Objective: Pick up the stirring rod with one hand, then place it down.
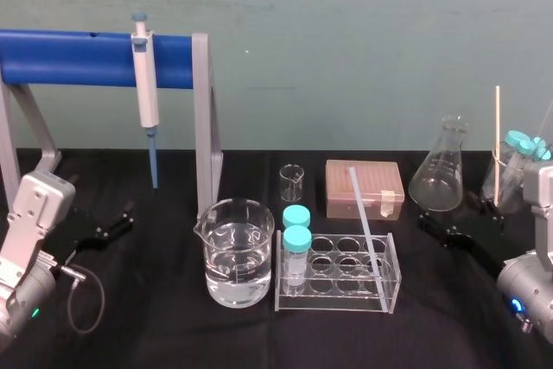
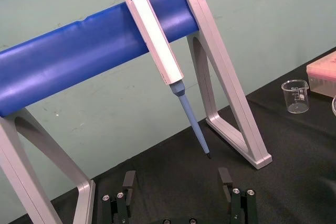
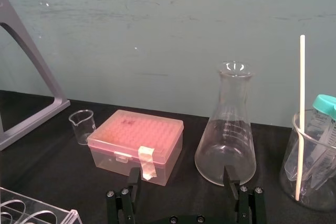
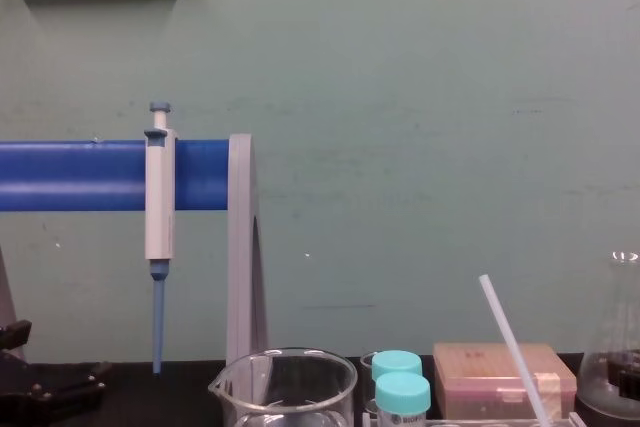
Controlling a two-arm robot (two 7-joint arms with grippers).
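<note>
Stirring rod (image 1: 364,224) leans in the rack (image 1: 337,302); wrist views show left hand (image 2: 177,174), right hand (image 3: 182,170) spread.

The right hand (image 3: 181,176) sits low in the view, just above the black tabletop (image 3: 52,166), with its two black fingers (image 3: 134,181) wide apart and nothing between them. Past the fingers stands a pink box (image 3: 137,142) with a closed lid and a strip of tape on its front. A small beaker (image 3: 82,126) stands near one side of the box and a clear flask (image 3: 227,129) near the other. Beyond the flask, a glass jar (image 3: 307,184) holds tubes with teal caps (image 3: 324,103) and a thin pale stick (image 3: 301,114), which stands almost upright. A corner of a clear rack (image 3: 31,211) and a grey stand leg (image 3: 31,114) are at the opposite edge.
</note>
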